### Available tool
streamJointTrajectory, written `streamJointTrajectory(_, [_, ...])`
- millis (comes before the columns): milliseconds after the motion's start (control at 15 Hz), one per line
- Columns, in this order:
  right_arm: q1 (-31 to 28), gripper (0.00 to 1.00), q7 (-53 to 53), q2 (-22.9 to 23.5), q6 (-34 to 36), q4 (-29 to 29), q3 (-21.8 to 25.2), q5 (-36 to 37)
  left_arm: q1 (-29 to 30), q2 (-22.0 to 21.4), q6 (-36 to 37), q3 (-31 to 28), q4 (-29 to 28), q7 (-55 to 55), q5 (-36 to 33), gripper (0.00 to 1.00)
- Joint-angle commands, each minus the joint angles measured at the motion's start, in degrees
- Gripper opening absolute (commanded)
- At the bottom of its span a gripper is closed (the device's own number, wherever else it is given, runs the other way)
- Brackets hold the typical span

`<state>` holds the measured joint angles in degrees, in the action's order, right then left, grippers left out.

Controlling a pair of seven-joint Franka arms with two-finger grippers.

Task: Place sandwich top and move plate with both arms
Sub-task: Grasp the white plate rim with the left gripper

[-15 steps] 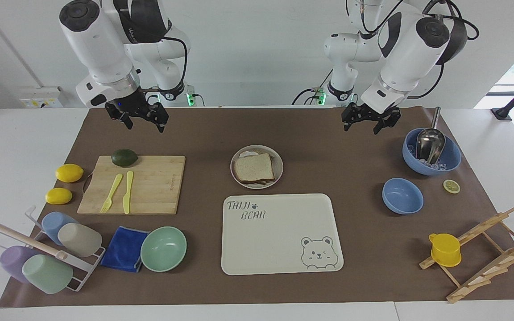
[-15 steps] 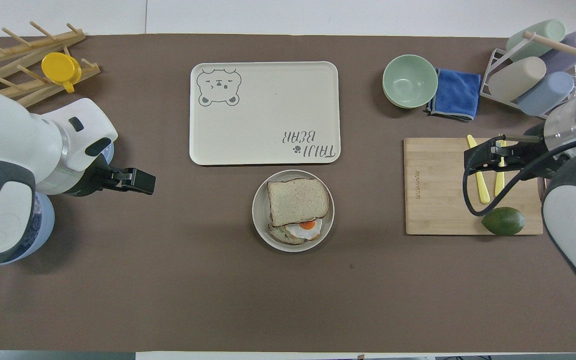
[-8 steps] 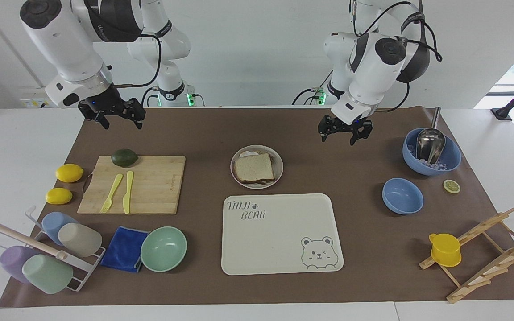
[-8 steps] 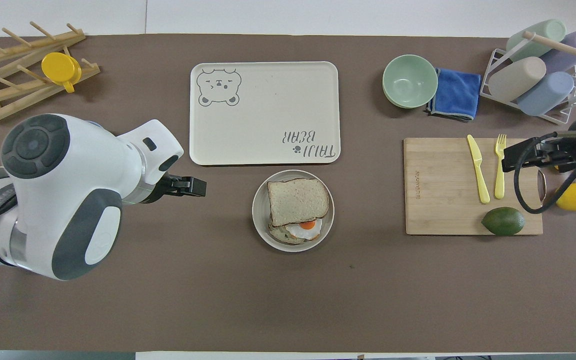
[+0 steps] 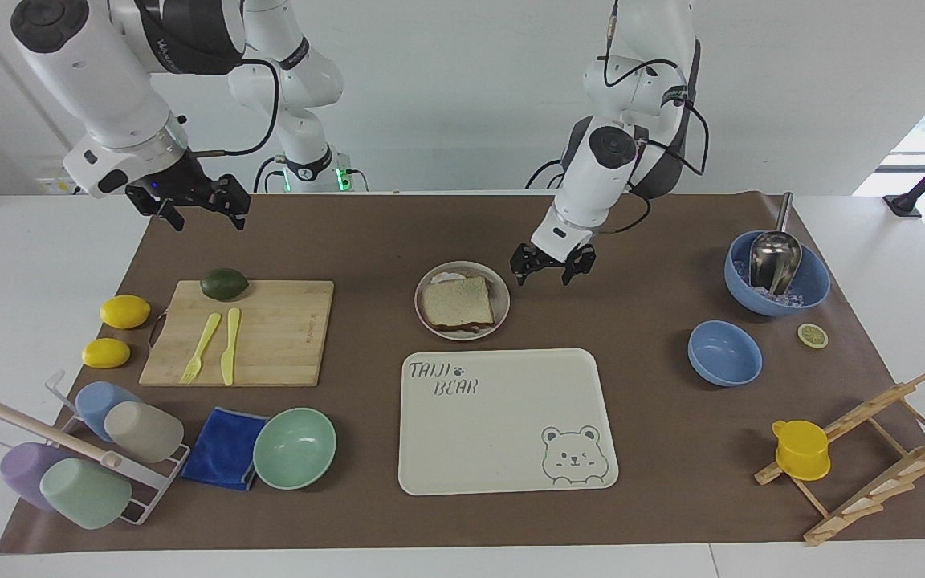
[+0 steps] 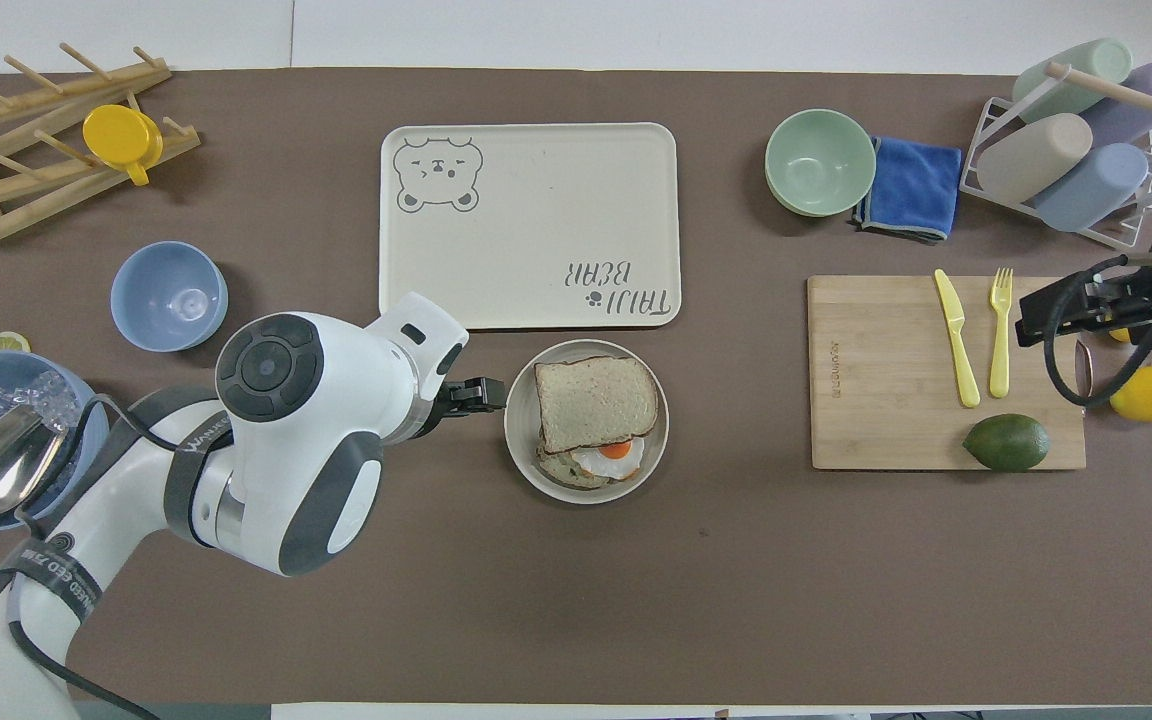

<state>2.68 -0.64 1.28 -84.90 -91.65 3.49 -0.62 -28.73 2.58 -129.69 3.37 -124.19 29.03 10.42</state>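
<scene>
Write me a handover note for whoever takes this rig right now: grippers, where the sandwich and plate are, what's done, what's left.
Left gripper: open, holding nothing, raised beside the plate on the left arm's side.
Right gripper: open, holding nothing, up over the mat near the right arm's end; that arm waits.
Sandwich top: on the plate, lying skewed over the egg slice, part of the egg showing.
Done: top is on. Left: move the plate with both arms; neither touches it yet.

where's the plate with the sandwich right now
The plate sits mid-table, just nearer the robots than the bear tray, with the left claw beside its rim toward the left arm's end.
</scene>
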Motion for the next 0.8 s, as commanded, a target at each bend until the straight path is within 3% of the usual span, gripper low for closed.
streamJointTrajectory(0, [-0.83,1.00,-2.53,-2.07,-0.27,-3.53,0.28,0.36,-1.77,0.32,-3.54,-0.82,-1.85,5.49,0.65,1.00])
streamJointTrajectory(467, [-3.64,1.00,-5.16,-1.81,-0.62,-3.00,0.29,0.36,-4.67,5.68,-12.32,-0.82,-3.16,8.94,3.20,0.88])
streamJointTrajectory(733, [-4.17,1.00,-5.17,-1.10,-2.47,-1.86,0.20,0.10,-5.11,6.56,-13.31,-0.82,-2.90,8.15,3.20,0.74])
